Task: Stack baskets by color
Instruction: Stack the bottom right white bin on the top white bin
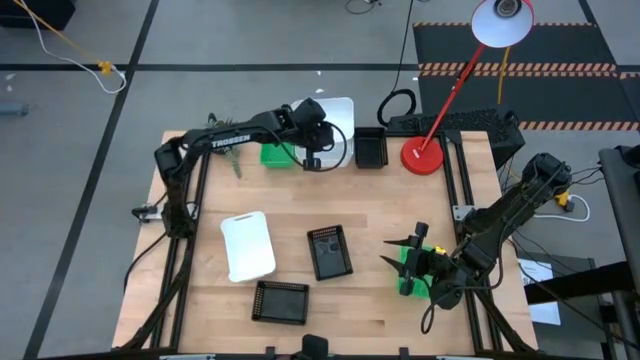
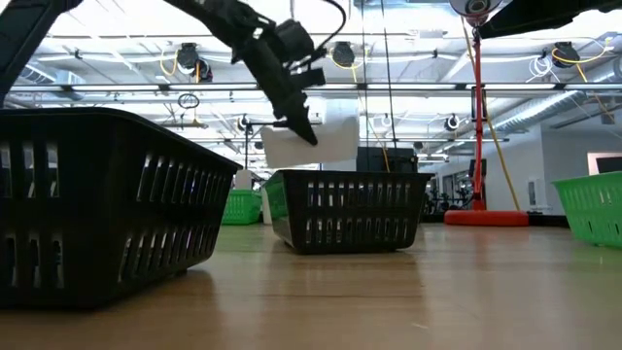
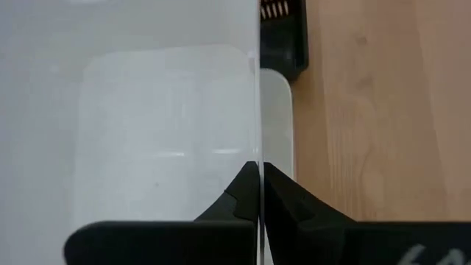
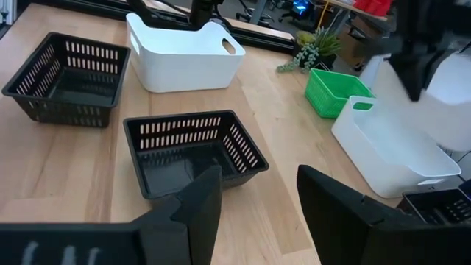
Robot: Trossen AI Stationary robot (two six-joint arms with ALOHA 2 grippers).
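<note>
high view is showing the left gripper (image 1: 316,152) pinching a rounded white plastic basket (image 1: 338,122), tilting above the table; the right gripper (image 1: 403,252) is partly open.

We see two dark, jointed arms: the left arm (image 1: 235,137) carries white "TROSSEN" lettering along its link and a thin black cable looping behind its fingers (image 3: 243,195), which are matte black wedges; the right arm's fingers (image 4: 199,199) are broad black slabs.

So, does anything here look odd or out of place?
Only one thing: a white basket hangs in the air, pinched by its wall in the left gripper, above a second white basket at the far edge. Nothing looks spilled or broken.
</note>
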